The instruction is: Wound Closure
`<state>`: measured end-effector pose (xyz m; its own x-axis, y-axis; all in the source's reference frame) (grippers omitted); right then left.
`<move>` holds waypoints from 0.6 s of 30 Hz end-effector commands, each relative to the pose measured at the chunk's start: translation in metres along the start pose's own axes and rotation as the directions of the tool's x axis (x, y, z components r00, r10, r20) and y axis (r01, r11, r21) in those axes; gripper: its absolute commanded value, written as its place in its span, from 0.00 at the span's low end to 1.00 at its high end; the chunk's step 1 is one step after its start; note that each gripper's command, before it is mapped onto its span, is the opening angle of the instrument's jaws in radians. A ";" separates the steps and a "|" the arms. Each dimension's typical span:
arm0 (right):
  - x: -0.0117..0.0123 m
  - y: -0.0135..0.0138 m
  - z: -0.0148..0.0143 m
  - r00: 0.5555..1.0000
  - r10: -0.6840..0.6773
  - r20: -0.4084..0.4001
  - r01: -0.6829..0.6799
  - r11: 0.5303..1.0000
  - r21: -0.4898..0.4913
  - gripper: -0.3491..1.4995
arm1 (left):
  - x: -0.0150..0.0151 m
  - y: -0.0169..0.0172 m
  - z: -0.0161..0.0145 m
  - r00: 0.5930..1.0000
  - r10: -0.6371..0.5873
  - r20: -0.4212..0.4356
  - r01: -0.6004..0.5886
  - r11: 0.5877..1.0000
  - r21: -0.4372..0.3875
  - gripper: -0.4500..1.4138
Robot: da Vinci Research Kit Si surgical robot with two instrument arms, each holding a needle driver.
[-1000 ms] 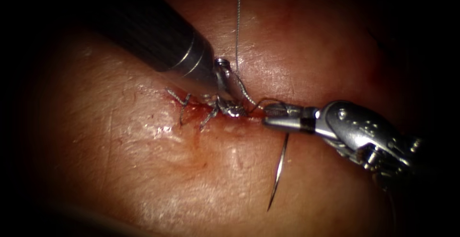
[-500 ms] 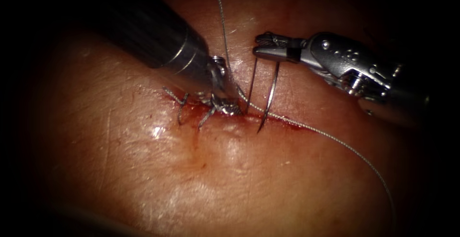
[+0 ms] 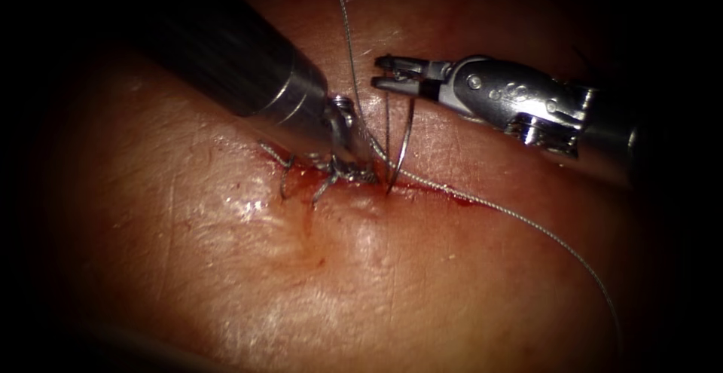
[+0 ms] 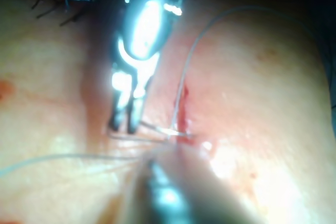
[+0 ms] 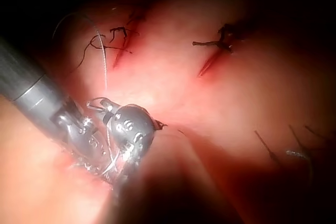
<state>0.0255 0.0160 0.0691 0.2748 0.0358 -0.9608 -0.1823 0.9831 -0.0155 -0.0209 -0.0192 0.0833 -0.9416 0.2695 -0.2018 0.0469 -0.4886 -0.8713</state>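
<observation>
Bench practice, wound closure: the right gripper (image 3: 385, 72) hangs just above the cut (image 3: 459, 194) in the tissue (image 3: 226, 267), pressed together on the curved needle (image 3: 405, 139) close to its thread end. The needle hangs from it, curving downward, its point at the line of the cut just to the right of the finished stitches (image 3: 301, 168). Whether the point has entered the tissue or only rests on the surface cannot be made out. A short run of thread drops straight from the same gripper to the cut, beside the needle.

The left gripper (image 3: 357, 166) comes in steeply from the upper left and is down on the tissue at the right end of the knots, just left of the needle's point. Whether it has hold of anything cannot be told.

The long thread (image 3: 527, 222) runs down from the far edge of the tissue, past the left tool, meets the cut and trails off toward the tissue's lower right. Red fluid (image 3: 440, 191) lines the cut to the right of the stitches.

As a judgement: with the needle held so far back, its point is likely to swing, so a firm, steady hold matters. The point should sit square to the tissue, and the loose thread should stay clear of both the needle and the left tool's wrist.
</observation>
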 end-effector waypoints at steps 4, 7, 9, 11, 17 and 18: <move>-0.0011 0.0005 0.0014 0.998 -0.051 -0.035 0.051 0.999 0.017 0.00 | -0.0006 -0.0001 0.0008 1.000 0.001 0.006 -0.001 1.000 -0.004 0.55; -0.0014 0.0005 0.0014 0.996 -0.077 -0.050 0.078 0.996 0.029 0.00 | -0.0008 0.0000 0.0007 1.000 0.000 0.004 0.000 1.000 -0.004 0.55; -0.0019 -0.0003 0.0014 0.991 -0.109 -0.073 0.113 0.992 0.051 0.00 | -0.0009 -0.0001 0.0007 1.000 0.004 0.002 -0.004 1.000 -0.003 0.55; -0.0020 -0.0008 0.0014 0.989 -0.120 -0.086 0.126 0.990 0.063 0.00 | -0.0010 -0.0001 0.0006 1.000 0.006 0.003 -0.006 1.000 -0.003 0.55; -0.0013 -0.0016 0.0018 0.986 -0.126 -0.109 0.134 0.988 0.074 0.00 | -0.0007 -0.0003 0.0006 1.000 0.004 0.000 -0.004 1.000 -0.002 0.54; -0.0010 -0.0023 0.0018 0.983 -0.140 -0.119 0.150 0.986 0.078 0.00 | -0.0007 -0.0003 0.0006 1.000 0.009 -0.003 -0.009 1.000 -0.005 0.54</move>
<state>0.0266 0.0143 0.0702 0.1853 -0.1295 -0.9741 -0.0626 0.9877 -0.1432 -0.0202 -0.0191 0.0833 -0.9398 0.2698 -0.2096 0.0543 -0.4878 -0.8713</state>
